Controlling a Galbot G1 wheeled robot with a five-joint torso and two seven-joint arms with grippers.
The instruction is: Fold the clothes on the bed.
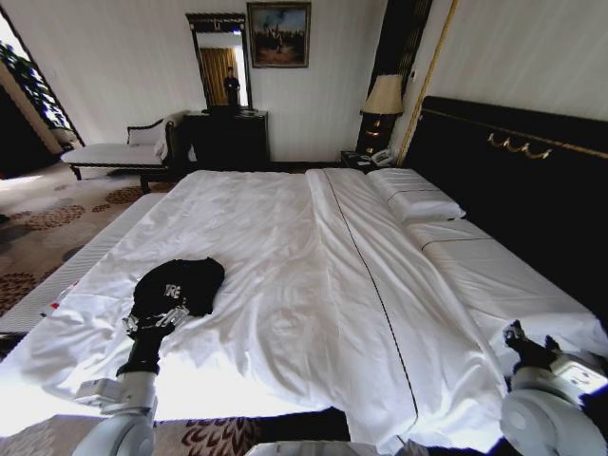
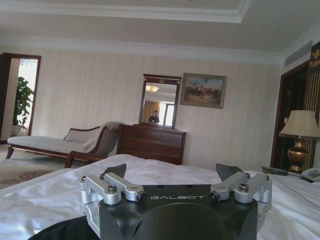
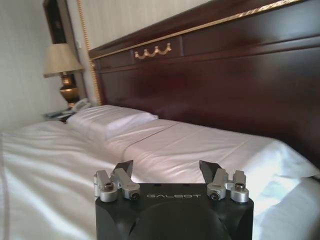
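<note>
Shirt [image 1: 180, 285] looks soft, crumpled, so I'd pinch its hem with spread left gripper [image 1: 152, 321]; right gripper [image 1: 518, 334] spread too.

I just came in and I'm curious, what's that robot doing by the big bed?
It is at a white bed with a crumpled black T-shirt lying near its left side. The left tool sits right at the shirt's near edge with fingers open, not holding it. The right tool is open too, over by the pillows and headboard. The shirt is not yet folded.
</note>
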